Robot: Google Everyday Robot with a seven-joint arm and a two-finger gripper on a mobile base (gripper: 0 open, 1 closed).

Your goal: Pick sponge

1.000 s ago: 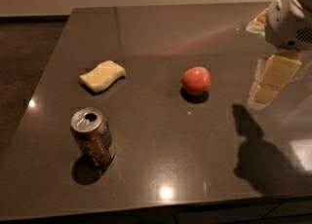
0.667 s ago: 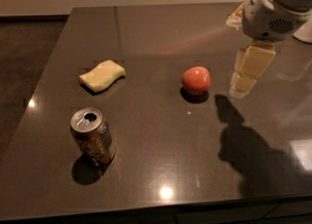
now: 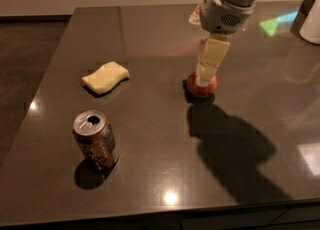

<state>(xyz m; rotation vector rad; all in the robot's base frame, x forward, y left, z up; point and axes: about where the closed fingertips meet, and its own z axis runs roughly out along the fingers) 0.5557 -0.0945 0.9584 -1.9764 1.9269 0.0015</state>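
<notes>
The pale yellow sponge (image 3: 105,77) lies flat on the dark table (image 3: 150,139), left of centre. My gripper (image 3: 207,74) hangs from the arm at the upper right, its cream fingers (image 3: 212,56) pointing down in front of a red round fruit (image 3: 202,87). The gripper is well to the right of the sponge and holds nothing that I can see.
An opened drink can (image 3: 96,139) stands upright near the table's front left. The red fruit sits at the centre right, partly hidden by the fingers. The table's left edge runs along a dark floor. A pale object (image 3: 310,16) stands at the far right.
The arm and gripper have moved left across the table, from the right edge to just over the red fruit. The sponge, can and fruit have not moved.
</notes>
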